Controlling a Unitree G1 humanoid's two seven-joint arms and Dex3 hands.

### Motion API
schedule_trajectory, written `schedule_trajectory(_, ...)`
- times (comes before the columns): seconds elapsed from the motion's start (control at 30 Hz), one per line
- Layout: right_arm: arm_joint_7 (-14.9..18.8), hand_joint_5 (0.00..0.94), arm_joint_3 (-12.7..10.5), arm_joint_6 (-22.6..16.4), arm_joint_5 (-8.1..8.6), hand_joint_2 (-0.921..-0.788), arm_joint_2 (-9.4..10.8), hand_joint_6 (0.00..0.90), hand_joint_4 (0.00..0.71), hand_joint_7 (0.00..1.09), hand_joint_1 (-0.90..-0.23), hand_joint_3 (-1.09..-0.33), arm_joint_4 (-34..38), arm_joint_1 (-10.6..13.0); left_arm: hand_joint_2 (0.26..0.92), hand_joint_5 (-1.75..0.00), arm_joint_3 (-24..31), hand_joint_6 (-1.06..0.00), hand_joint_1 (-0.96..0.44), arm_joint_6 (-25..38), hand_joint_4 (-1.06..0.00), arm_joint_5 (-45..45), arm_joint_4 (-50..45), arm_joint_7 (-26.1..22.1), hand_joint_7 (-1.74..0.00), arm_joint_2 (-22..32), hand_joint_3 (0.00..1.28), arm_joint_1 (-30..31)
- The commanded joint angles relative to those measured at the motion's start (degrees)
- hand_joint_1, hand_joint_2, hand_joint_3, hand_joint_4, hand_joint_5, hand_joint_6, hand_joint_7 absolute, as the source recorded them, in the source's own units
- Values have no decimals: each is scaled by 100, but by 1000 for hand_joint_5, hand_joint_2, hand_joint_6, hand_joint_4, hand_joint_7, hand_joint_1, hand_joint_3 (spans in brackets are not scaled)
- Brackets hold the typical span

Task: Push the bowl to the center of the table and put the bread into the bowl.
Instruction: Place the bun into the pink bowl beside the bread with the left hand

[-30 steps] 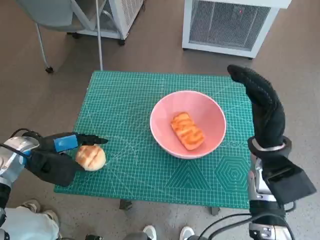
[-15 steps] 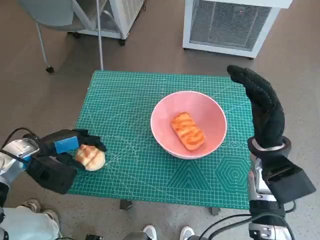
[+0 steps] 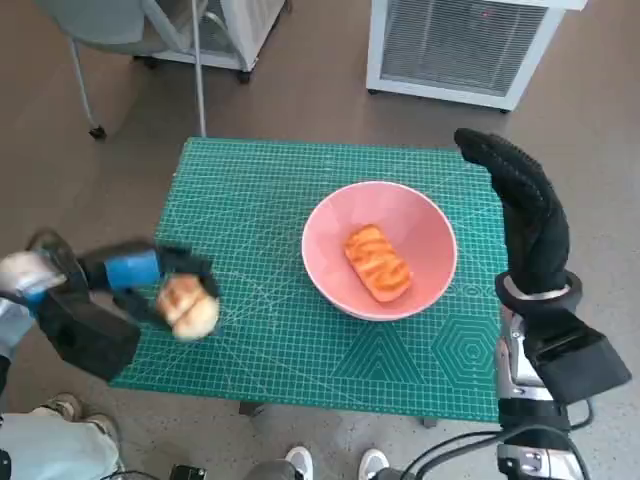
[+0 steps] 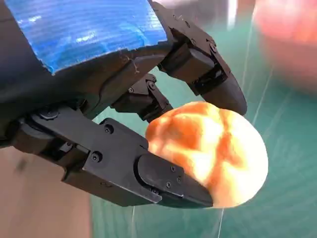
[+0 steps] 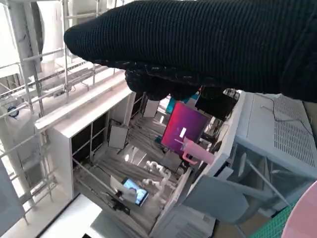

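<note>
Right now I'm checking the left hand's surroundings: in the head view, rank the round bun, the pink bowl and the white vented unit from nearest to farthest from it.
1. The round bun, held in the left hand at the table's left edge.
2. The pink bowl, right of centre on the green mat.
3. The white vented unit, on the floor beyond the table's far side.

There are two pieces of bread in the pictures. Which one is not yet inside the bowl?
The round bun, gripped by the left hand near the mat's left edge. The other, a long striped bread, already lies inside the pink bowl.
</note>
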Motion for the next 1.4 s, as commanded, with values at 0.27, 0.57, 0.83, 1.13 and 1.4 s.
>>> schedule_trajectory(0.27,44,4,-22,0,-22,-921,-49,-1,259,638,-679,-832,145,-16,920,-1150,419,-640,0,451,-618,-410,-1002,-30,-1241,-710,95,-1123)
schedule_trajectory(0.57,8,4,-19,-28,-83,-921,-39,-1,259,637,-683,-832,135,-4,920,-1172,94,-637,0,379,-618,398,-375,830,-1223,-1940,95,-2079)
schedule_trajectory(0.83,-18,4,-45,-18,-83,-921,-53,-1,259,637,-682,-831,30,77,918,-1111,-393,-693,-1,142,-678,1056,436,1584,-1164,-2811,48,-2651)
schedule_trajectory(1.13,-46,5,-128,-11,-94,-921,-116,-1,261,637,-672,-829,-28,135,920,-1047,-1109,-699,-2,183,-696,1933,1348,2144,-1198,-3328,37,-3008)
schedule_trajectory(1.4,-100,5,-175,-14,-132,-921,-136,-1,262,632,-669,-830,-43,162,920,-1185,-1674,-682,-2,618,-665,2413,1877,1995,-1116,-3584,57,-3109)
